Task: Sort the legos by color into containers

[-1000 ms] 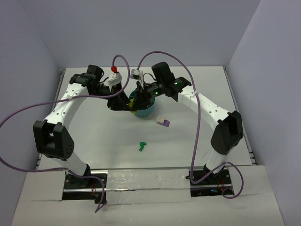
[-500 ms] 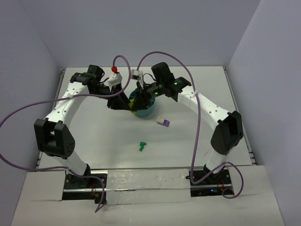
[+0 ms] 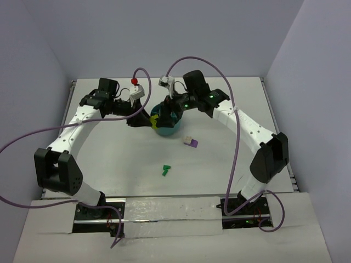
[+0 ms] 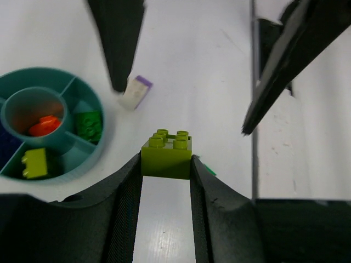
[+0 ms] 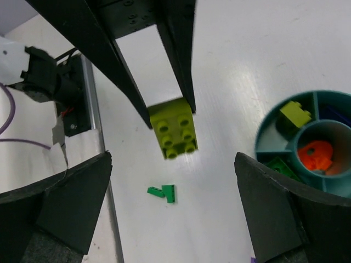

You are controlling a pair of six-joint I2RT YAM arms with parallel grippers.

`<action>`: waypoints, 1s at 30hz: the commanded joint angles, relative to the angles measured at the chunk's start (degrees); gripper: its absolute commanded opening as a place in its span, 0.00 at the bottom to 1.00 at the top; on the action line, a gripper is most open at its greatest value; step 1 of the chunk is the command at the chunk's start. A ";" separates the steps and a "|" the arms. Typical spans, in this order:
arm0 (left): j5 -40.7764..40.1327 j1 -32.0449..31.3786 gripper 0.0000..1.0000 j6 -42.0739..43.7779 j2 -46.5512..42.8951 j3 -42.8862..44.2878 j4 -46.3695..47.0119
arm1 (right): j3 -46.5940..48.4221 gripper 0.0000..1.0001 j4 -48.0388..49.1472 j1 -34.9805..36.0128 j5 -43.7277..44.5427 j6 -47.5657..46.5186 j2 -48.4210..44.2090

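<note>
My left gripper (image 4: 166, 160) is shut on a lime-green lego (image 4: 167, 152), held above the table just left of the teal bowl (image 3: 171, 130). The right wrist view shows that same lime lego (image 5: 173, 129) between the left arm's dark fingers. My right gripper (image 5: 171, 159) stands wide open with nothing in it, over the bowl's near-left side (image 3: 166, 111). In the bowl's (image 4: 94, 158) compartments lie an orange-red lego (image 4: 44, 126) in the central ring, a dark green one (image 4: 89, 125) and a lime one (image 4: 34, 163). A purple-and-white lego (image 3: 190, 142) lies right of the bowl.
A dark green lego (image 3: 166, 170), in two small pieces (image 5: 163, 192), lies on the white table toward the near edge. Purple cables arc over both arms. A red-tipped part (image 3: 133, 80) stands behind the left wrist.
</note>
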 commanded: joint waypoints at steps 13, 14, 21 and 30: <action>-33.81 -6.75 0.00 -23.11 2.04 -1.38 21.61 | -5.95 1.00 2.01 -12.65 6.08 3.92 -10.05; -34.35 -6.92 0.00 -23.02 3.10 -0.92 21.30 | -5.96 1.00 1.71 -12.86 6.10 3.92 -10.12; -36.71 -7.59 0.00 -22.31 8.49 2.07 20.05 | -6.62 1.00 0.29 -13.91 6.34 3.21 -10.70; -37.23 -7.92 0.00 -21.81 11.97 4.35 18.59 | -7.25 1.00 0.27 -14.66 5.95 3.06 -10.65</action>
